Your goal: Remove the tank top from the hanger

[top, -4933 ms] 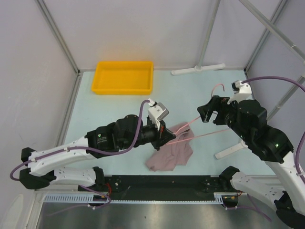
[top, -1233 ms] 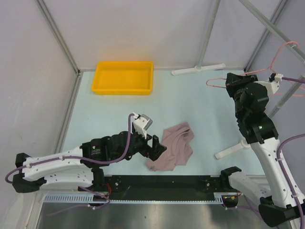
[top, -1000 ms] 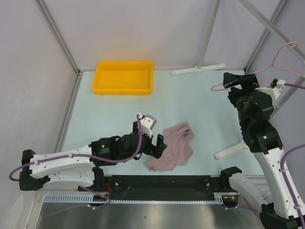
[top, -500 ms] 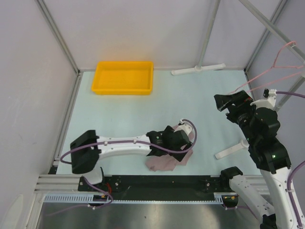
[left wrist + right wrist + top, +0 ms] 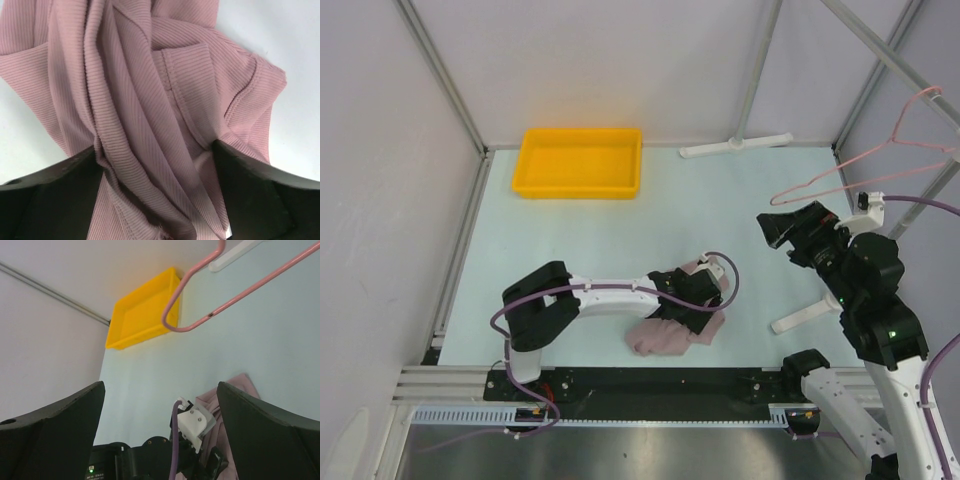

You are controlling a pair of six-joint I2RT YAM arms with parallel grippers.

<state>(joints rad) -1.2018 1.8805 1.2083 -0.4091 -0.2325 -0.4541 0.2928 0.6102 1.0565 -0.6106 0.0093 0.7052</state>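
Note:
The dusty pink tank top (image 5: pixel 665 335) lies crumpled on the table, off the hanger. My left gripper (image 5: pixel 693 298) is pressed down onto it. In the left wrist view my left gripper (image 5: pixel 154 150) is open wide, with folds of the tank top (image 5: pixel 150 75) bunched between the black fingers (image 5: pixel 50 200). The bare pink wire hanger (image 5: pixel 893 142) hangs high at the right by the rack poles. My right gripper (image 5: pixel 782 228) stands open and empty below and left of it. The right wrist view shows my right gripper (image 5: pixel 160 385), the hanger (image 5: pixel 210 316) above and the tank top (image 5: pixel 237 390) below.
A yellow tray (image 5: pixel 580 162) sits at the back left, also visible from the right wrist as the yellow tray (image 5: pixel 142 312). The white feet of the rack (image 5: pixel 735 146) lie at the back and at the right (image 5: pixel 808 312). Grey frame poles run along the walls.
My left arm has swung right and come down onto the tank top. My right gripper has opened, let go of the hanger and dropped down-left; the hanger stays hanging on the rack.

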